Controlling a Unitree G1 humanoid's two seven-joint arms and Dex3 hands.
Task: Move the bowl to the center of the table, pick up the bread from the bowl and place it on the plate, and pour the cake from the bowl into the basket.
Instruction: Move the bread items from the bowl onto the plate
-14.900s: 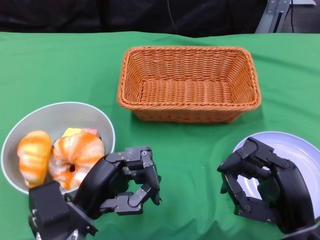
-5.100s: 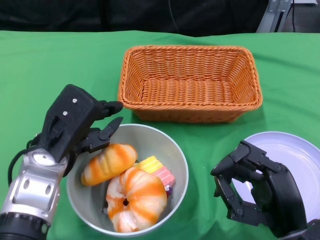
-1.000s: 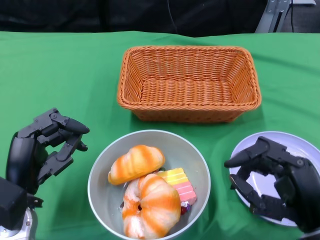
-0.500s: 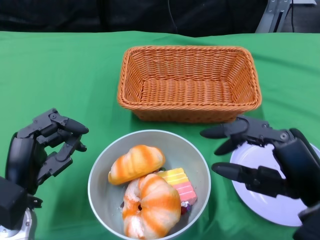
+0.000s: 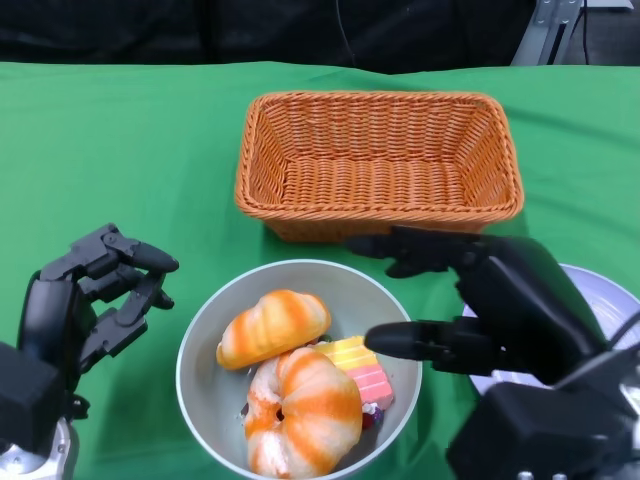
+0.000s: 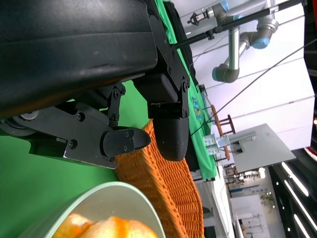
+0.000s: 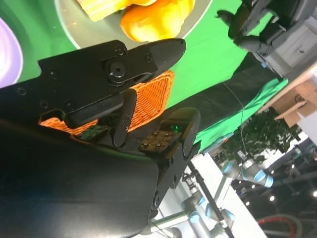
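The round grey bowl [image 5: 215, 335] is seen on the green tablecloth [image 5: 120, 150], just in front of the rectangular orange wicker basket [image 5: 378, 165]. An elongated orange-and-white bread roll [image 5: 272, 327], a ring-shaped orange bread [image 5: 303, 411] and a yellow-and-pink layered cake slice [image 5: 357, 367] are contained in it. The right hand [image 5: 470, 300] is held spread and empty over the bowl's rim, partly covering the pale lilac plate [image 5: 605, 292]. The left hand [image 5: 95, 290] is held closed beside the bowl.

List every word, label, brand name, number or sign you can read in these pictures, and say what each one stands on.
None can be read.
The bowl, basket, plate, breads and cake carry no print.
The small sign behind the table in the left wrist view is too small and blurred to read.
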